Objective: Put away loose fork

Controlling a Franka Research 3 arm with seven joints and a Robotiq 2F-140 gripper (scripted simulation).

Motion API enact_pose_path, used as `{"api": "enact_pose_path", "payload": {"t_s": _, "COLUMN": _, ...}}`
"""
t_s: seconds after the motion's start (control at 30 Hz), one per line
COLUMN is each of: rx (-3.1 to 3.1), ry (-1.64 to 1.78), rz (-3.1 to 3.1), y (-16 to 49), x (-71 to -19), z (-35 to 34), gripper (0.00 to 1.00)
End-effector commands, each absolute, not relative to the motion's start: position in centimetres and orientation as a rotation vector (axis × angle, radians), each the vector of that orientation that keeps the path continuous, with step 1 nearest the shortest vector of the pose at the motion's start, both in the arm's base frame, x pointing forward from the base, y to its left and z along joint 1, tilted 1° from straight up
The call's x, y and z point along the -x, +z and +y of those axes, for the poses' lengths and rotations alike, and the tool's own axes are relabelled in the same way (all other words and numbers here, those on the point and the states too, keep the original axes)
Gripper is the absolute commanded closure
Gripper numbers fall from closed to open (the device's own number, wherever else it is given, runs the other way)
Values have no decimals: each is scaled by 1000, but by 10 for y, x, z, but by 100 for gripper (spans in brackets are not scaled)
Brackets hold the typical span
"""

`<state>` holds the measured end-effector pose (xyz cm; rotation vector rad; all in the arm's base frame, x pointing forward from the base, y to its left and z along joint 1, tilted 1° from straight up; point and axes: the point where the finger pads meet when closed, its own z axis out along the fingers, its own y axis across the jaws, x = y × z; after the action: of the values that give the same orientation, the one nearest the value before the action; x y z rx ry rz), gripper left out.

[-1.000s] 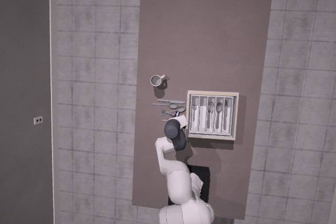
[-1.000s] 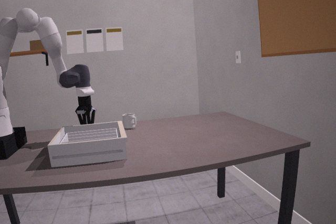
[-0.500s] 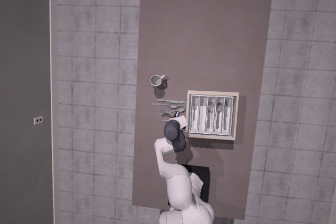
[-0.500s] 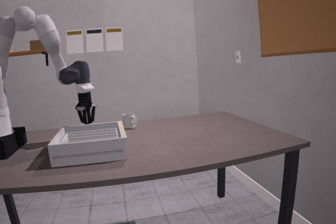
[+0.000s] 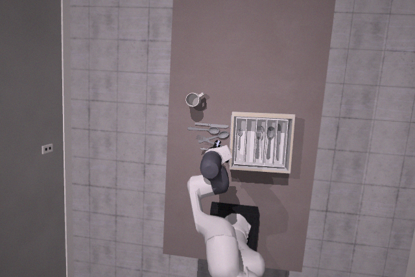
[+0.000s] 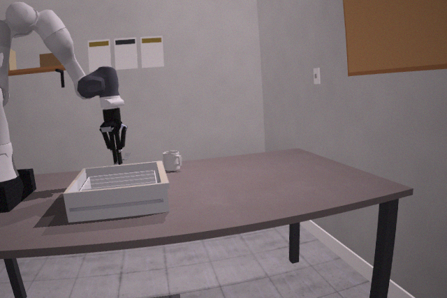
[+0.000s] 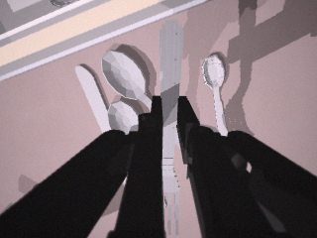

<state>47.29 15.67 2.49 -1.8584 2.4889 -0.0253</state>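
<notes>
My gripper (image 5: 216, 143) (image 6: 117, 163) (image 7: 168, 110) is shut on the loose fork (image 6: 126, 155) (image 7: 170, 55) and holds it above the table, left of the tray in the top view. In the wrist view its handle points up and its tines (image 7: 173, 213) point down. In the top view the tines (image 5: 200, 139) point left and the handle is hidden under the hand. The tray sits in a pale box (image 5: 263, 113) (image 6: 119, 199). Forks (image 5: 259, 132) lie in its middle slot, heads at the far end, handles toward the robot base.
Beneath and around the gripper lie a knife (image 5: 211, 125) (image 7: 91, 86), two spoons (image 5: 213, 130) (image 5: 224, 135) (image 7: 124, 74) (image 7: 123, 115) and a small spoon (image 7: 214, 71). A mug (image 5: 192, 99) (image 6: 172, 161) stands beyond them. Tray spoons (image 5: 270, 133) fill the slot right of the forks.
</notes>
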Motion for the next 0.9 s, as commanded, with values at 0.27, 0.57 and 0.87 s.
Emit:
{"api": "enact_pose_path", "payload": {"t_s": 0.27, "rx": 1889, "ry": -8, "rz": 2500, "y": 74, "x": -463, "z": 154, "gripper": 86}}
{"api": "enact_pose_path", "payload": {"t_s": 0.57, "rx": 1889, "ry": -8, "rz": 2500, "y": 103, "x": -463, "z": 154, "gripper": 86}}
{"api": "enact_pose_path", "payload": {"t_s": 0.87, "rx": 1889, "ry": -8, "rz": 2500, "y": 118, "x": -463, "z": 154, "gripper": 86}}
